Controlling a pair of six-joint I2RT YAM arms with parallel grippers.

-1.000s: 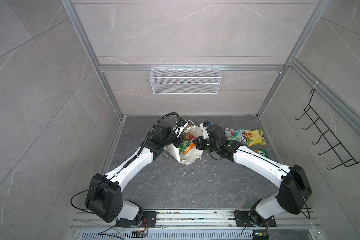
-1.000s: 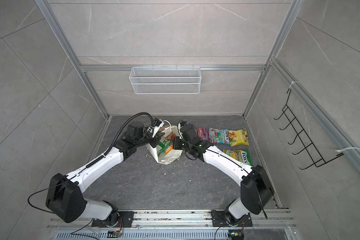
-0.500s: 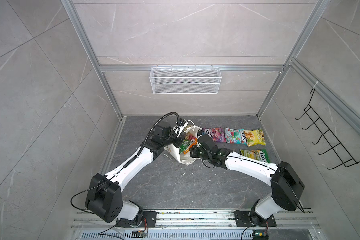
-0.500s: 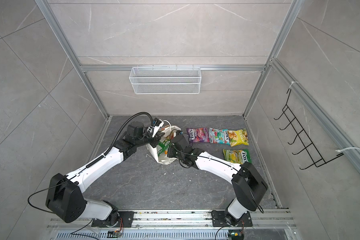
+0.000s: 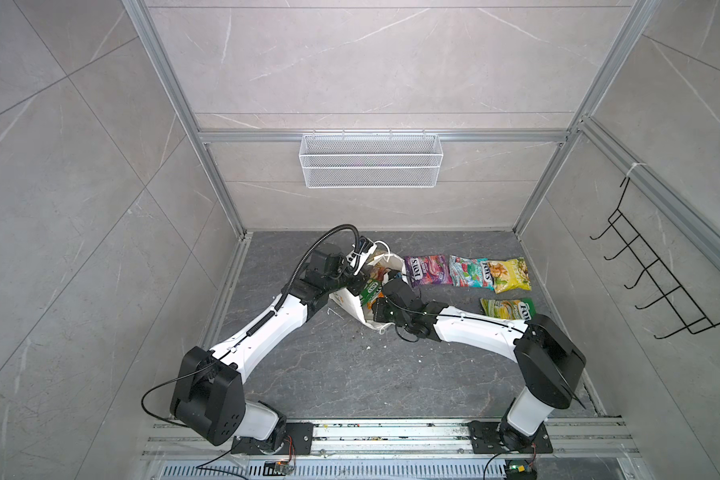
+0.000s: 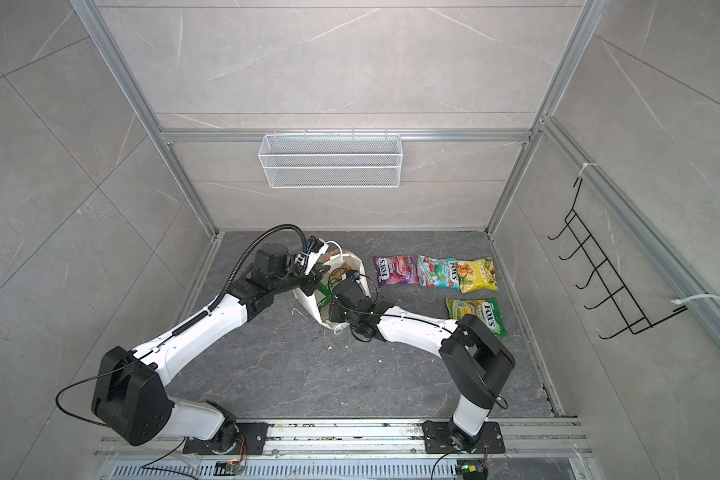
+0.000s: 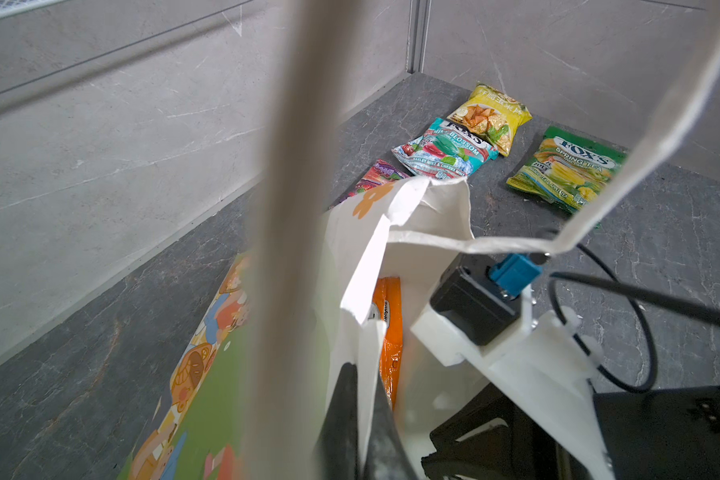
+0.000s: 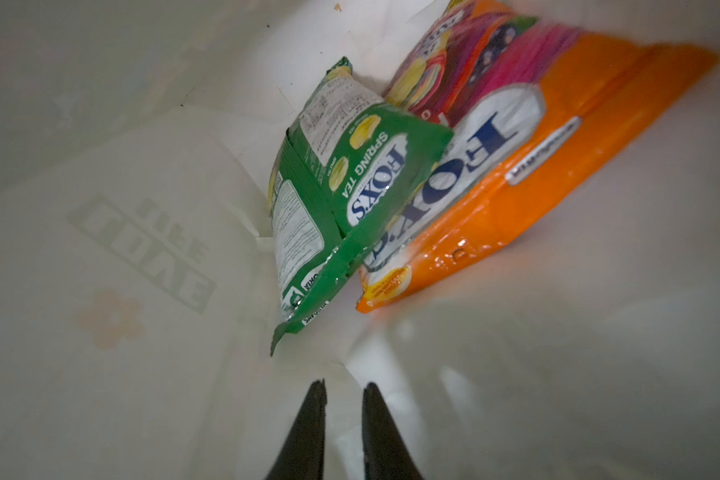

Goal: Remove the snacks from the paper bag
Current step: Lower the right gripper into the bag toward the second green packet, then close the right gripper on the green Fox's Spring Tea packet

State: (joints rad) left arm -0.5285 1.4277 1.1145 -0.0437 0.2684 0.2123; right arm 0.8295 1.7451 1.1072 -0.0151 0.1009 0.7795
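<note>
Four snacks lie on the desk (image 5: 350,374), out at about 3 o'clock from the bag (image 5: 351,305), taking 12 o'clock as the back wall. The purple packet (image 5: 427,270) is nearest the bag. Next comes the teal packet (image 5: 470,272), just beside it, and then the chip bag (image 5: 510,275), which overlaps the teal packet's far end. The yellow-green packet (image 5: 506,309) lies apart from this row, at 6 o'clock from the chip bag. Three more snacks are inside the bag: a green packet (image 8: 362,174) lies across one end of an orange packet (image 8: 516,187), and both partly cover a pink packet (image 8: 474,62). The bag stands open-mouthed at about 11 o'clock from the desk's middle. The left tool (image 7: 362,399), on the bag's 9 o'clock side, is closed on the paper of the rim. The right tool (image 8: 344,384) reaches into the bag from the 4 o'clock side. Its jaws are slightly parted with nothing between them, and they stop short of the green packet's corner.
</note>
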